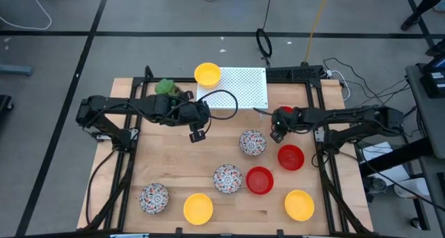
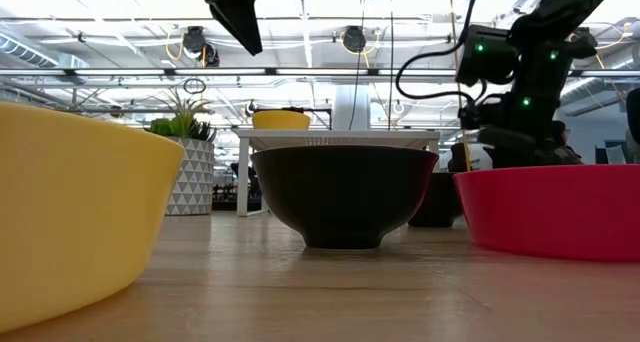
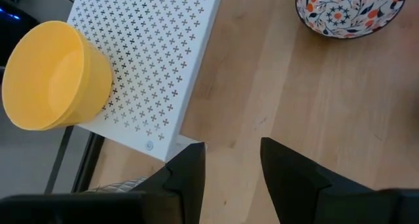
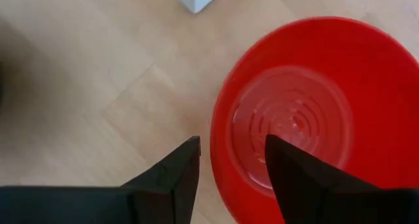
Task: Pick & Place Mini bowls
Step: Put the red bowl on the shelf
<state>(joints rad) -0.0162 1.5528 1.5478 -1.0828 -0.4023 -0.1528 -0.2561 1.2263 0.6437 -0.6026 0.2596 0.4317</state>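
Observation:
Several mini bowls lie on the wooden table: patterned ones (image 1: 252,142) (image 1: 228,178) (image 1: 154,197), red ones (image 1: 290,156) (image 1: 259,180) and yellow ones (image 1: 197,208) (image 1: 299,204). Another yellow bowl (image 3: 52,76) stands on the white perforated rack (image 1: 240,88). My right gripper (image 4: 229,175) is open above a red bowl (image 4: 308,112) by the rack's near right corner, one finger over its inside and one outside its rim. My left gripper (image 3: 232,175) is open in the air by the rack's near left corner.
A green plant in a white pot (image 1: 165,87) stands left of the rack at the table's far side. Black cables (image 1: 222,102) loop over the rack's near edge. Bare wood lies between the two arms, in front of the rack.

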